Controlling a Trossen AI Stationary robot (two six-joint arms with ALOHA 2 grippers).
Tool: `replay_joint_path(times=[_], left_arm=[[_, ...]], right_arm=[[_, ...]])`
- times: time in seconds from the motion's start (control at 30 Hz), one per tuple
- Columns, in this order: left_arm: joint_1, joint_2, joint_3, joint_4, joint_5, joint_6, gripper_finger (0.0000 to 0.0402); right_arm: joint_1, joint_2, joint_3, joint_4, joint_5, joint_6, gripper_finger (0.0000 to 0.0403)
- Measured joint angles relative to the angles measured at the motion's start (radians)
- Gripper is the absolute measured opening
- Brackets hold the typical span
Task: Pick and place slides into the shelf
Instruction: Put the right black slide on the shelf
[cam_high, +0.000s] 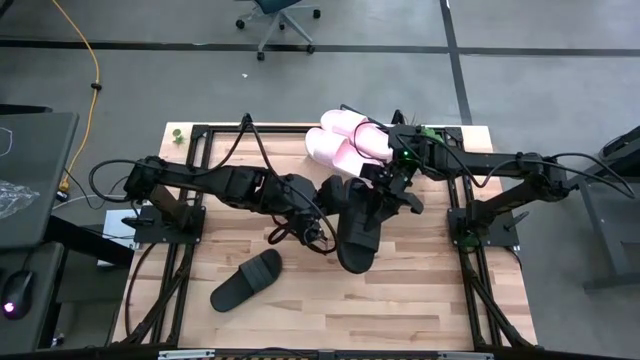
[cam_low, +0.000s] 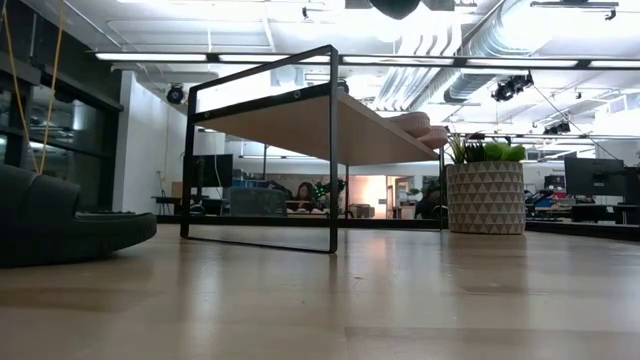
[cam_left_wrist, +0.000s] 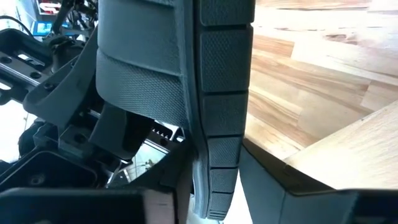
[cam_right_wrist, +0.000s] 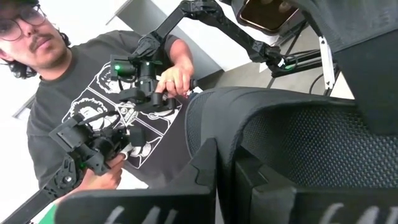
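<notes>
We're holding the matte black slide (cam_high: 358, 232) w/ both grippers, left gripper (cam_high: 325, 215) and right gripper (cam_high: 392, 190) each clamping it, steadying it for the slanted light-wood shelf (cam_low: 320, 125).

The table (cam_high: 400, 300) is pale planked wood with visible grain and a soft sheen. The shelf (cam_low: 300, 125) is a smooth light-wood board on a thin matt black metal frame. The held black slide (cam_high: 358, 235) looks matt and rubbery, with a fine dimpled texture. The pink slides (cam_high: 345, 140) look smooth and matt.

Two dark jointed arms, black cables looping along them (green light on right wrist (cam_high: 408, 141)).
</notes>
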Motion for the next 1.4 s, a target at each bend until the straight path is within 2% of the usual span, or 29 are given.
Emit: replay_joint_path(times=[0.23, 0.7, 1.2, 1.4], left_arm=[[0.000, -0.002, 0.000, -0.003, 0.000, -0.004, 0.0060], [0.000, -0.002, 0.000, -0.003, 0.000, -0.012, 0.0052], [-0.014, -0.002, 0.000, -0.014, -0.007, -0.019, 0.0051], [-0.015, -0.002, 0.000, -0.043, -0.008, -0.046, 0.0051]], right_arm=[[0.000, 0.000, 0.000, -0.001, 0.000, -0.001, 0.0000], [0.000, 0.000, 0.000, 0.000, 0.001, 0.001, 0.0003], [-0.003, -0.001, 0.000, 0.003, 0.068, -0.009, 0.0077], [-0.032, -0.001, 0.000, 0.001, 0.096, -0.035, 0.0087]])
